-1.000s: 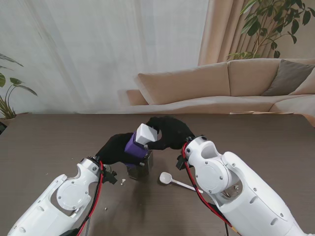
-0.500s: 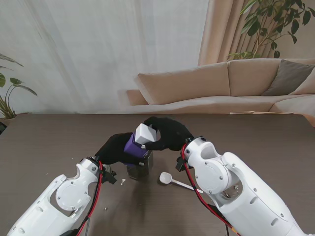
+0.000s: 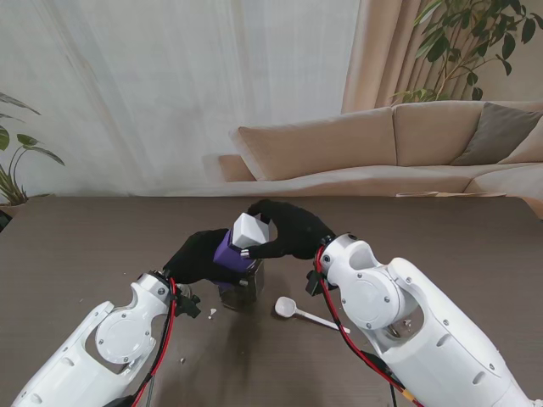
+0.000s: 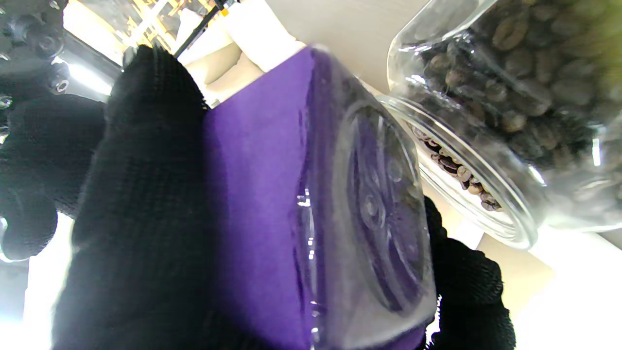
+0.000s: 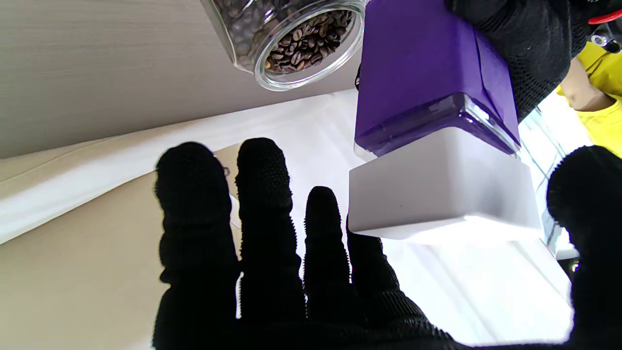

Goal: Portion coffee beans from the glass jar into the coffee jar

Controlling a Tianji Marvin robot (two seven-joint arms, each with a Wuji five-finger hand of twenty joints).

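My left hand (image 3: 197, 254) is shut on the purple coffee jar (image 3: 226, 251) and holds it tilted above the table. Its white lid (image 3: 250, 230) points toward my right hand (image 3: 293, 229), whose thumb and fingers sit on either side of the lid. In the right wrist view the lid (image 5: 437, 194) lies between the thumb and the fingers (image 5: 272, 218). The open glass jar (image 3: 243, 288) of coffee beans stands on the table just under the purple jar. The left wrist view shows the purple jar's base (image 4: 374, 209) and the glass jar (image 4: 510, 97) close beside it.
A white spoon (image 3: 293, 309) lies on the dark table (image 3: 85, 246) to the right of the glass jar. A few small crumbs (image 3: 212, 312) lie nearer to me by my left wrist. A beige sofa (image 3: 382, 144) stands beyond the table.
My right hand has barely moved and has opened a little around the white lid. The left hand and purple jar have barely moved.
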